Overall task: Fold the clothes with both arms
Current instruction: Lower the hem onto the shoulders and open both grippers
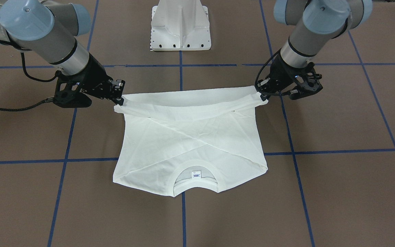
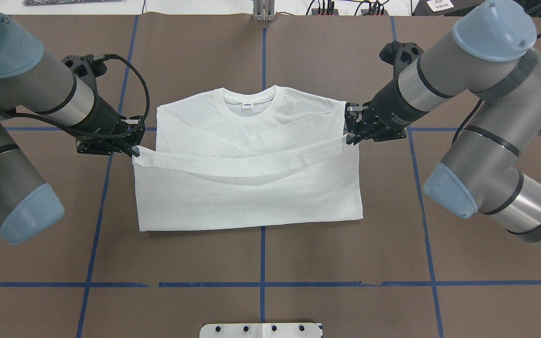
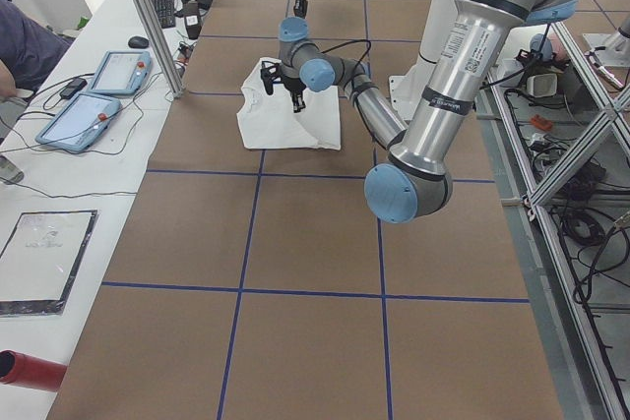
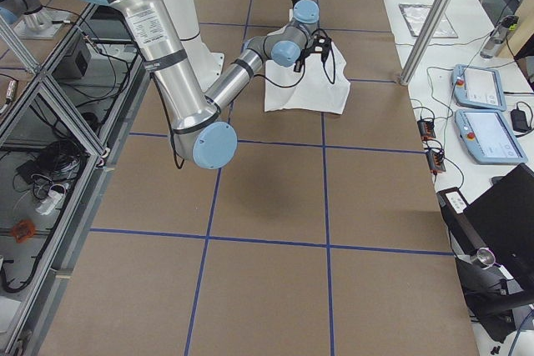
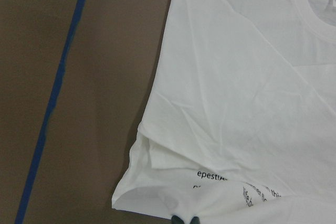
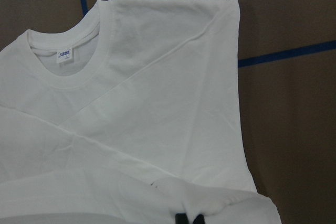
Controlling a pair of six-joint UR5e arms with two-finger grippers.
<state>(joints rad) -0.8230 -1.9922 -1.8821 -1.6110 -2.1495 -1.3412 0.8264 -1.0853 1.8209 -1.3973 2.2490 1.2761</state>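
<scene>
White T-shirt (image 2: 251, 202) edge pinched at both corners by my left gripper (image 2: 133, 150) and right gripper (image 2: 348, 137); pedestal base (image 1: 181, 29) well apart.

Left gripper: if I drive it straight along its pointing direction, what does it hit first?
Probably the T-shirt itself: the left gripper, shut on its lifted edge, points inward and down at the layers flat beneath. Depth is unclear.

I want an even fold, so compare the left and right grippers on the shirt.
The left gripper holds the T-shirt's raised edge slightly nearer the robot than the right gripper does, so that edge runs slanted. Black printed text shows beside the left gripper's jaws. The right gripper's wrist view shows no text but does show the whole neck label. Both have their jaws shut on a corner of the raised edge.
</scene>
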